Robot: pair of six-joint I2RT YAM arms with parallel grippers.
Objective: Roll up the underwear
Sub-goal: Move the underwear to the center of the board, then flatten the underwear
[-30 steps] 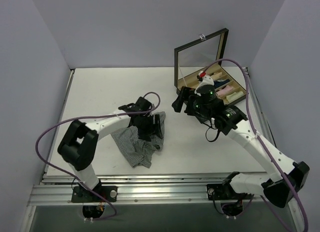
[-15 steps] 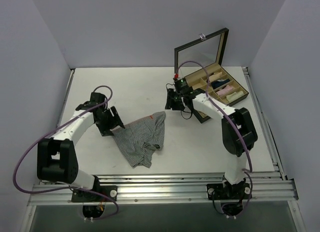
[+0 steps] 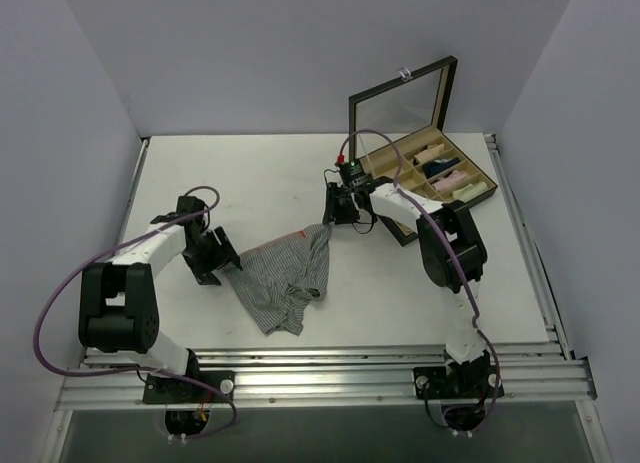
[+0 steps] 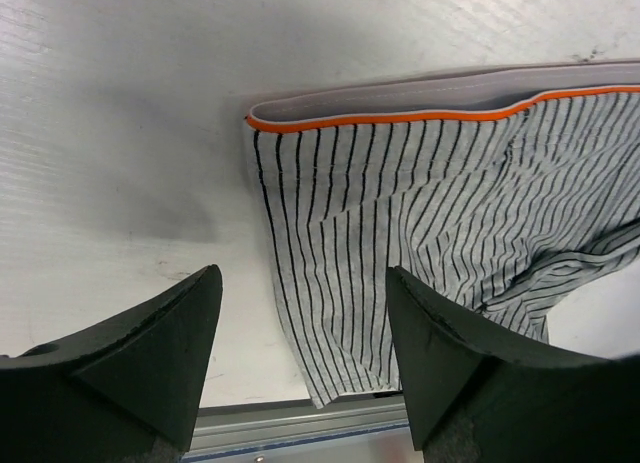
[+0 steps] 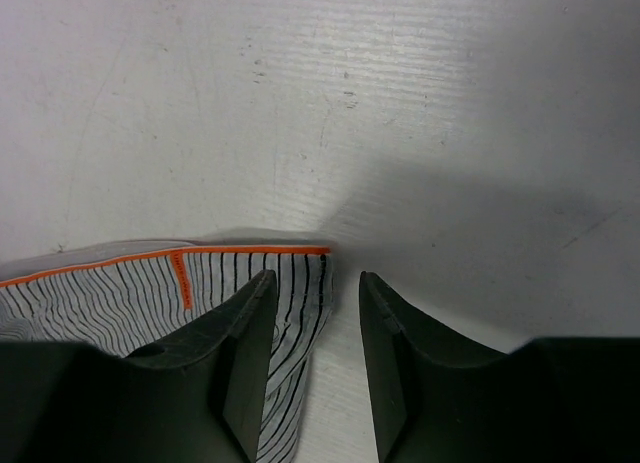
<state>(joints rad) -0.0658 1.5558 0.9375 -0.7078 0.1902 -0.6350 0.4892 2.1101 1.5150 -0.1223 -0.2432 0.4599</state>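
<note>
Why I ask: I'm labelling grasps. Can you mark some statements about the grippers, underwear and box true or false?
The underwear lies unrolled on the table. True.
The left gripper is shut on cloth. False: its fingers are apart, holding nothing.
The right gripper is open beside a waistband corner. True.
The box lid is shut. False: it stands open.

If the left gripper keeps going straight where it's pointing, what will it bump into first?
Most likely the underwear: its striped side edge lies right ahead of the open left gripper, flat on the table. Depth is hard to judge.
</note>
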